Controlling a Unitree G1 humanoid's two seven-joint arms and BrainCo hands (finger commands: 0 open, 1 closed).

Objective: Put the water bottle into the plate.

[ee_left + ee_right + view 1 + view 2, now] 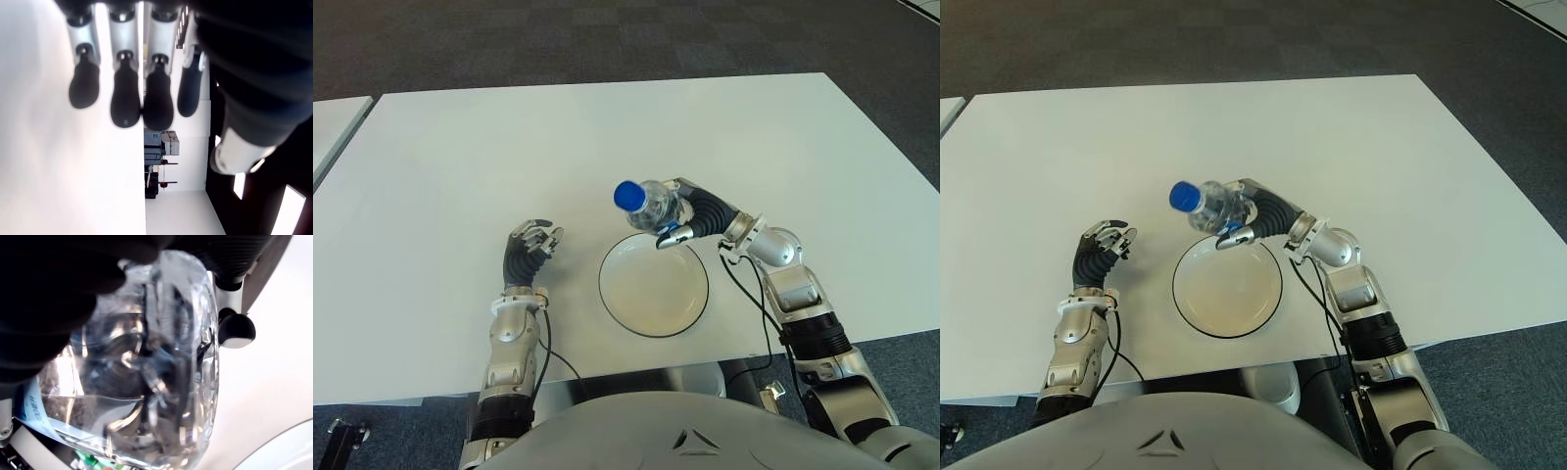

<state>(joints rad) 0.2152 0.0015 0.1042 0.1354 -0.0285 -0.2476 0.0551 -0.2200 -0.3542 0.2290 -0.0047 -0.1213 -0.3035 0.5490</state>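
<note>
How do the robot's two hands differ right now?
The right hand is curled around the water bottle, holding it at the far rim of the plate; the left hand holds nothing. The right hand reaches in from the plate's right side, while the left hand shows to the left of the plate, over the white table, its fingers hanging relaxed. Both share dark fingers and silver wrists.

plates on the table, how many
1: the plate lies on the white table between both hands, right of the curled left hand. The right hand holds the water bottle at its far rim.
</note>
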